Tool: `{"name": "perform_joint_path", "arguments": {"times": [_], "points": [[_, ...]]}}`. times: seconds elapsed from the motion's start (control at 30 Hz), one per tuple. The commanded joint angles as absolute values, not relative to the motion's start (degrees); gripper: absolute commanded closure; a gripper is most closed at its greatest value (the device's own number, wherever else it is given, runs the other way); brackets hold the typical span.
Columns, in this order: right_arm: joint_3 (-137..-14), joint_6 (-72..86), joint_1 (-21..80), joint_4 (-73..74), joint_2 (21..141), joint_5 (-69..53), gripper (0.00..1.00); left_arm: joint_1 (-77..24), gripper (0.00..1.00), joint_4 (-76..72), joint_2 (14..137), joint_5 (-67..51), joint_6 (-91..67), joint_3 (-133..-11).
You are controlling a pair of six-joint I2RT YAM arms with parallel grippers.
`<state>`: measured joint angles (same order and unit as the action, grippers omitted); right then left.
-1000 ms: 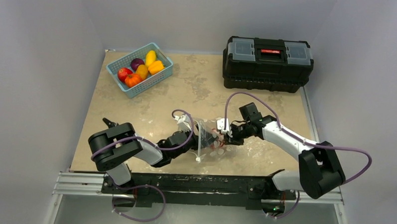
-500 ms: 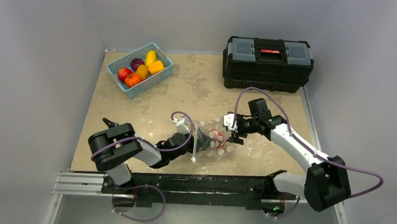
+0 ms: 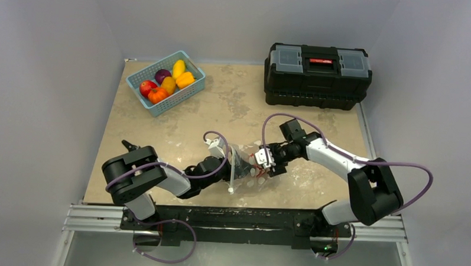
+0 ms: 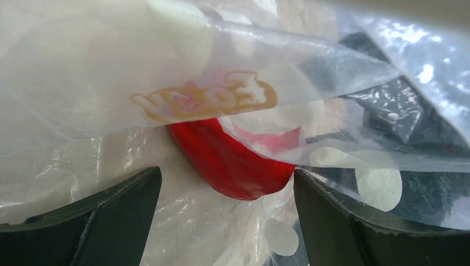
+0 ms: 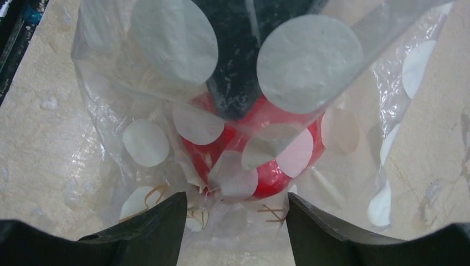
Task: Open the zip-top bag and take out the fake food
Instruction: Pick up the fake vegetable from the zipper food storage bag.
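Note:
The zip-top bag [image 3: 248, 166] lies at the front middle of the table, its white zip strip toward the left arm. My left gripper [image 4: 227, 219] is open and sits inside the bag's mouth. A glossy red fake food piece [image 4: 235, 160] lies just ahead, between its fingers [image 4: 102, 219]. My right gripper [image 5: 233, 227] is open at the bag's closed end. It sees the red piece [image 5: 266, 141] through the dotted plastic [image 5: 166, 39], with the left gripper's dark finger [image 5: 238, 72] behind it. From above, the right gripper [image 3: 265, 162] touches the bag's right end.
A light-blue perforated basket [image 3: 141, 76] at the back left holds red, orange, yellow and purple fake fruits [image 3: 167, 83]. A black toolbox [image 3: 317, 66] stands at the back right. The table's front edge [image 3: 219, 204] runs just behind the arm bases.
My right gripper swung out to the right, then came back left against the bag's closed end. The bag is bunched a little shorter. The left arm has barely moved.

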<state>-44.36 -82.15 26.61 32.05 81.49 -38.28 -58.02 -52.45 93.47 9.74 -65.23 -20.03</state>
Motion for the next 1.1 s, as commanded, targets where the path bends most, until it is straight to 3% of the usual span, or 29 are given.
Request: {"name": "perform_joint_path", "arguments": {"times": [0.0, 0.17, 0.4, 0.7, 0.97, 1.07], "points": [[-43.62, -84.01, 28.72, 29.73, 82.07, -37.14, 0.44, -57.23, 0.11, -54.47, 93.19, 9.05, -63.77, -21.22], [-43.29, -84.16, 29.68, 30.66, 81.89, -38.51, 0.73, -56.98, 0.10, -57.77, 94.20, 8.80, -63.96, -20.94], [-43.23, -83.06, 30.42, 31.78, 81.28, -41.37, 1.00, -56.95, 0.09, -60.27, 96.43, 7.83, -67.18, -21.00], [-42.63, -82.93, 30.72, 31.60, 77.66, -42.40, 1.00, -57.15, 0.08, -60.45, 97.04, 10.46, -78.27, -19.44], [-41.74, -80.12, 30.75, 27.92, 77.51, -39.51, 1.00, -58.49, 0.09, -23.71, 86.29, 11.26, -91.21, -26.92], [-41.52, -79.89, 30.76, 27.60, 77.56, -38.76, 1.00, -59.29, 0.11, -17.72, 83.58, 12.48, -93.22, -28.46]]}}
